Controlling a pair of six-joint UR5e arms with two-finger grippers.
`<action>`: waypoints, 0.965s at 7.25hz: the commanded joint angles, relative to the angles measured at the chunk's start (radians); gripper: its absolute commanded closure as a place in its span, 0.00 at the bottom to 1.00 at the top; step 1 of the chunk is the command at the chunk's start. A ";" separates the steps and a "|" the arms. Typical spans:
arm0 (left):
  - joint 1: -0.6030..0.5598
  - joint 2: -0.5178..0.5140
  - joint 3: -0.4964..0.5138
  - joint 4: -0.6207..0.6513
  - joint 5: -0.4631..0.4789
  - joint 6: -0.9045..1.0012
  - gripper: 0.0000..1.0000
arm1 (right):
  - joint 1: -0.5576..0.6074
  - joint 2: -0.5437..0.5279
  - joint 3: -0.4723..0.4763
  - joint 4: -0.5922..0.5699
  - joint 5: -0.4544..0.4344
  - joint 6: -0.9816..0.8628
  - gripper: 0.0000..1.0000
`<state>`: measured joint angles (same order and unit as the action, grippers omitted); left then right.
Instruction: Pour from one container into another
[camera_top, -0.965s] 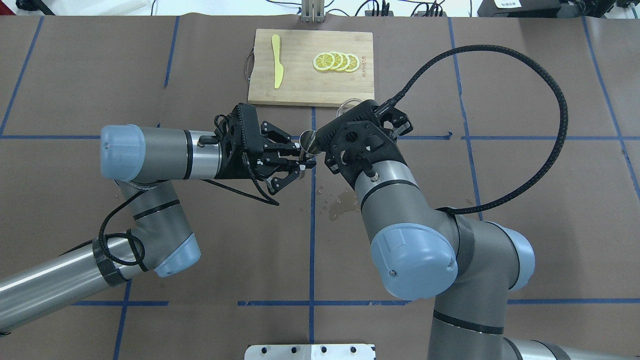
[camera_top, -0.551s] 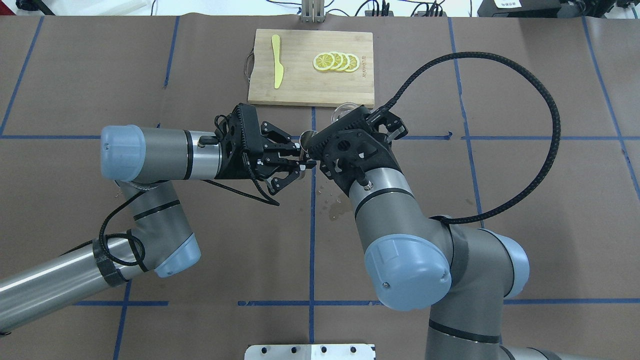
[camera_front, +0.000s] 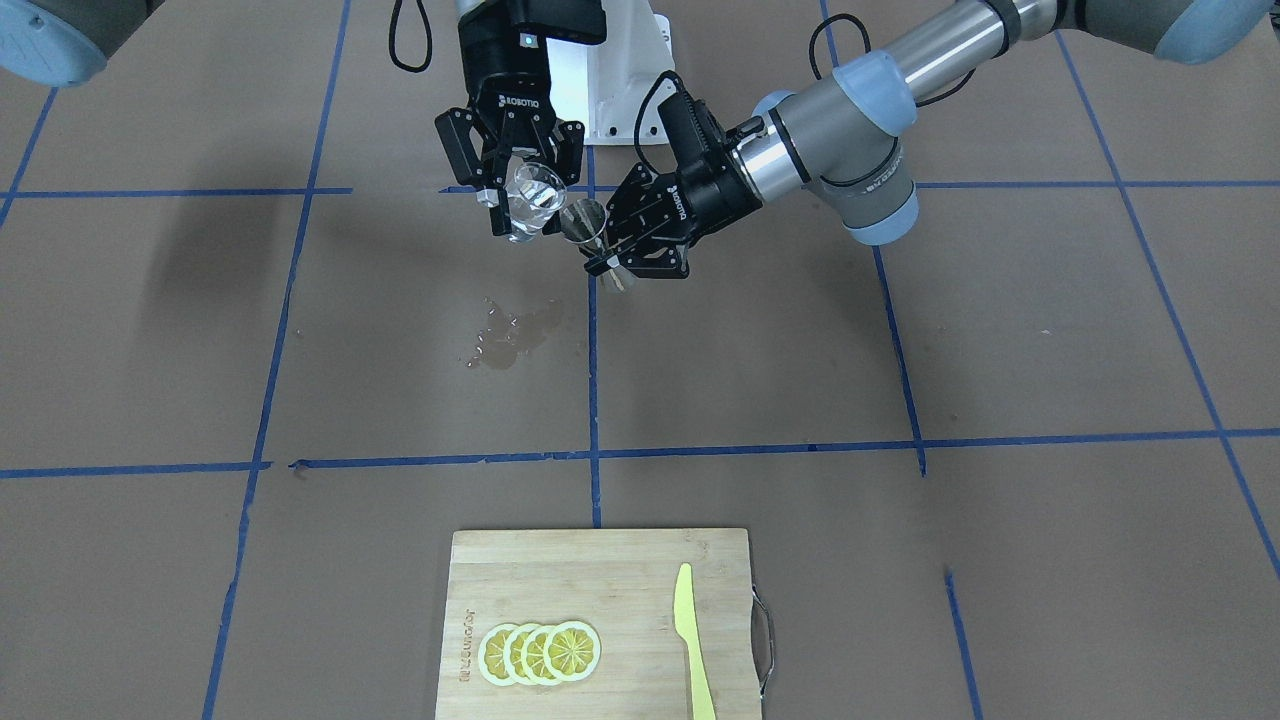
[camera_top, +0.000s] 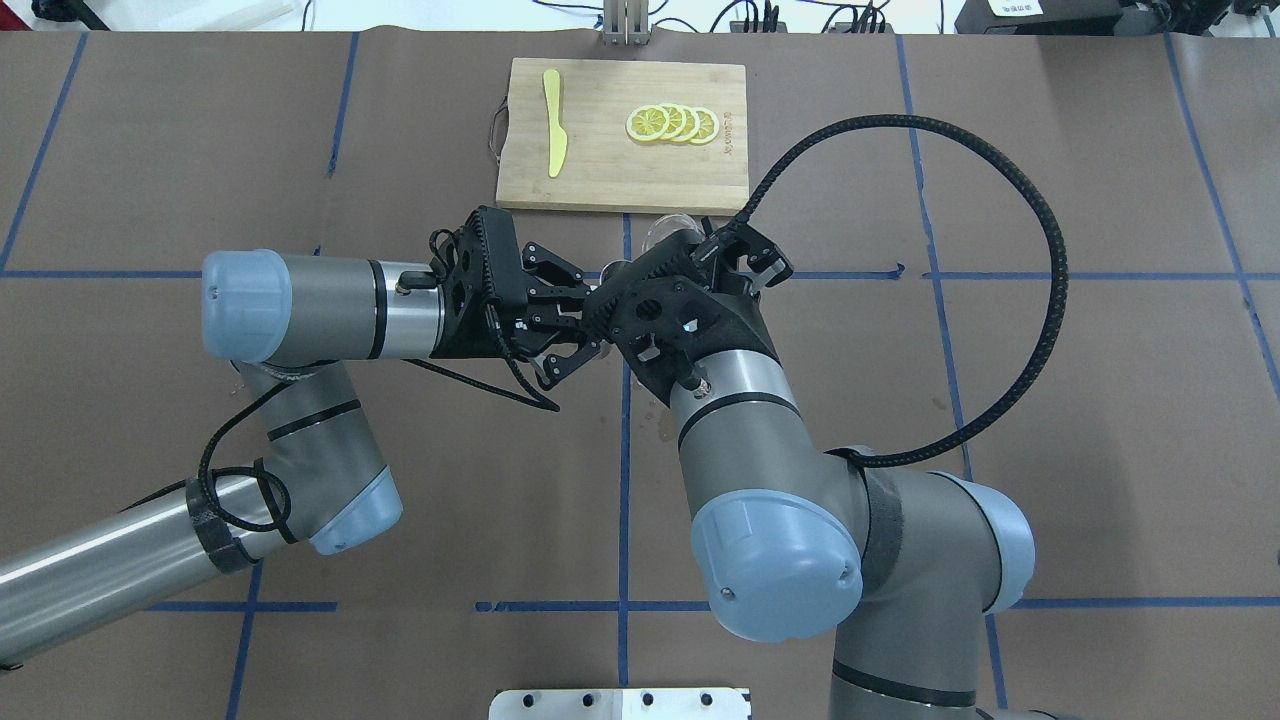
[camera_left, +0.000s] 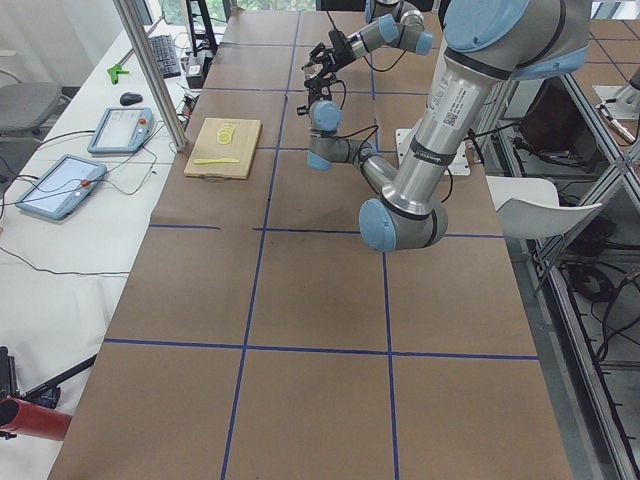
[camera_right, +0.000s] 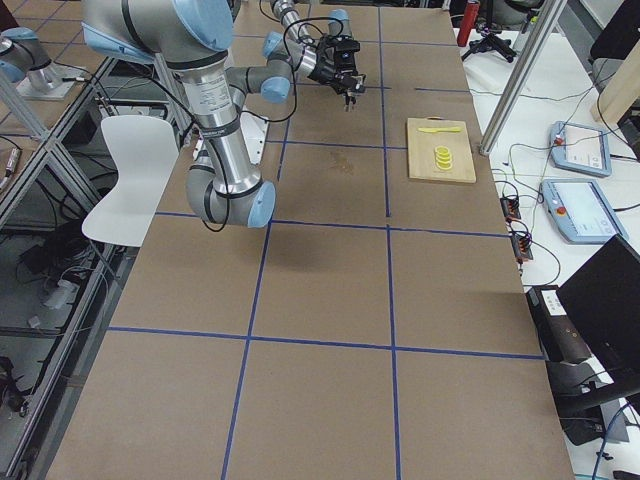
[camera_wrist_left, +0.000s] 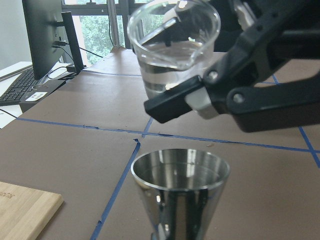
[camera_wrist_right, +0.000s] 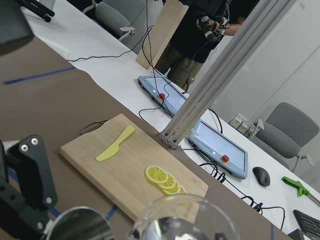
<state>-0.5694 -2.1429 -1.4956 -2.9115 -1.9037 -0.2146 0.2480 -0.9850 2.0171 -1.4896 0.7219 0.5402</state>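
My right gripper (camera_front: 527, 205) is shut on the clear glass cup (camera_front: 532, 195), which holds clear liquid and leans slightly toward the jigger. The steel hourglass jigger (camera_front: 592, 240) stands upright above the table, with my left gripper (camera_front: 603, 262) shut on its narrow waist. In the left wrist view the cup (camera_wrist_left: 172, 47) hangs above and just beyond the jigger's open mouth (camera_wrist_left: 180, 172). From overhead only the cup's rim (camera_top: 668, 228) and a sliver of the jigger (camera_top: 612, 272) show past the right wrist. The right wrist view shows both rims, cup (camera_wrist_right: 182, 220) and jigger (camera_wrist_right: 80, 227).
A wet spill (camera_front: 510, 335) marks the brown paper below the grippers. A wooden cutting board (camera_top: 600, 170) at the far side carries lemon slices (camera_top: 672, 124) and a yellow knife (camera_top: 554, 122). A person (camera_wrist_right: 200, 35) stands beyond the table's far edge.
The right arm has swung left toward the left gripper, bringing the glass cup closer to the jigger. The left arm and the jigger have stayed in place.
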 joint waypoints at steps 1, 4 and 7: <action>0.002 0.000 -0.002 0.000 0.000 0.000 1.00 | -0.004 0.003 -0.001 -0.024 -0.010 -0.003 1.00; 0.002 0.000 -0.002 0.000 0.000 0.000 1.00 | -0.010 0.023 -0.008 -0.069 -0.052 -0.086 1.00; 0.002 0.000 -0.002 0.000 0.000 0.000 1.00 | -0.012 0.061 -0.035 -0.134 -0.087 -0.097 1.00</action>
<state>-0.5672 -2.1430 -1.4972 -2.9115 -1.9037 -0.2148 0.2374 -0.9455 1.9930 -1.5867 0.6602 0.4491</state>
